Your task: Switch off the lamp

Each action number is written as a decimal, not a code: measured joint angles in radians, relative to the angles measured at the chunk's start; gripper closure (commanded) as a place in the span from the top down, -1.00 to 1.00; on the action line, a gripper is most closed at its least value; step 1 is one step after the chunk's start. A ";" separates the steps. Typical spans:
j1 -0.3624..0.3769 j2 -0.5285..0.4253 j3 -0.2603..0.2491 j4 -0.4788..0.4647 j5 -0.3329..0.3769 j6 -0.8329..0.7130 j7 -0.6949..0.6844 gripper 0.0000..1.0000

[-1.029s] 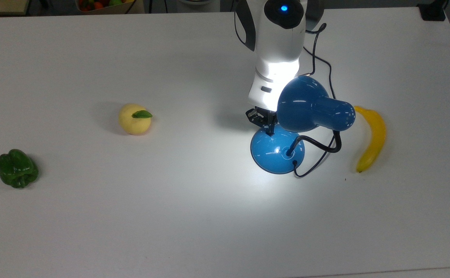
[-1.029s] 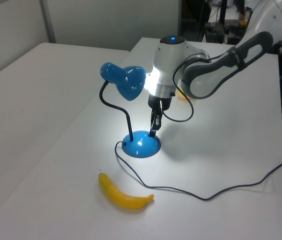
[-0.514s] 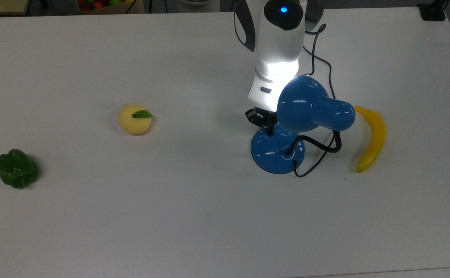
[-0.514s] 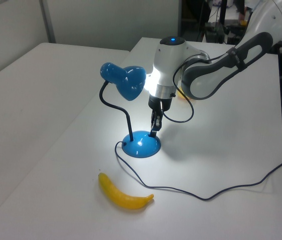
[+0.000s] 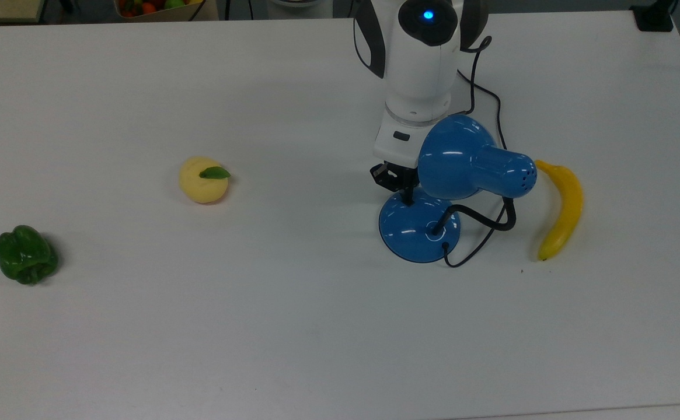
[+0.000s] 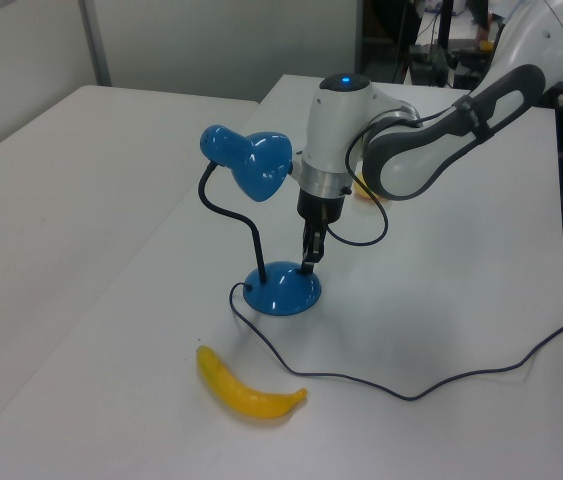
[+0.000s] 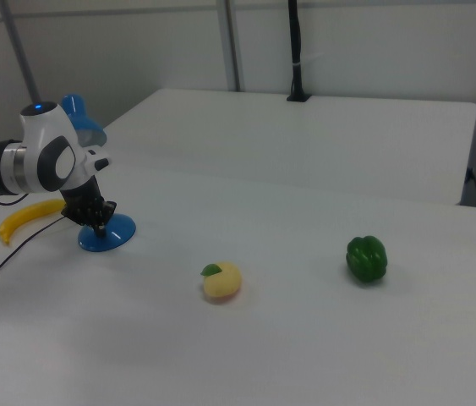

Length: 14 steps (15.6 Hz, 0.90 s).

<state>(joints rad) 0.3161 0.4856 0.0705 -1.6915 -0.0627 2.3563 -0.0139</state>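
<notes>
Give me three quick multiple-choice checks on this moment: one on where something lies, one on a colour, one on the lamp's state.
1. In the top view, the banana lies where relative to the lamp?
A. left
B. right
C. on its base

2. What colour is the pepper?
A. red
B. orange
C. green

3. Is the lamp lit?
A. yes, bright pool on the table
B. no, no glow
C. shade is missing

Answers:
1 B: the banana lies at the top view's right of the lamp.
2 C: the pepper is green.
3 B: the table under the shade is evenly lit; the hand is at the base.
</notes>
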 measured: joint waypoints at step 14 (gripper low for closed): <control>-0.061 -0.090 -0.023 -0.016 -0.008 -0.318 0.013 -1.00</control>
<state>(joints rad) 0.2548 0.3957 0.0479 -1.7077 -0.0709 2.0378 -0.0005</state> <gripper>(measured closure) 0.991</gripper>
